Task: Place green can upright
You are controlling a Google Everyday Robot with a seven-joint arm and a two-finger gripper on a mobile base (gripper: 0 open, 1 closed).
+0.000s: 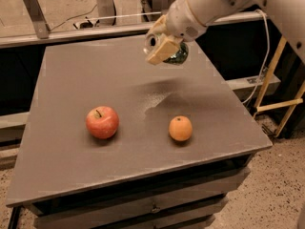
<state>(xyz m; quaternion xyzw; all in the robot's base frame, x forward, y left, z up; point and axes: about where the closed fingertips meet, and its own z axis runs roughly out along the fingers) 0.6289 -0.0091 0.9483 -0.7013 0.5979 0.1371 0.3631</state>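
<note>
My gripper hangs above the far right part of the grey table. Its fingers are shut on the green can, of which the silver top shows left of the pale finger pad and a dark green patch behind it. The can is held well above the tabletop, and its tilt cannot be told. The white arm reaches in from the upper right.
A red apple sits on the table at centre left. An orange sits to its right, below the gripper. A yellow frame stands off the table's right edge. A metal rail runs behind the table.
</note>
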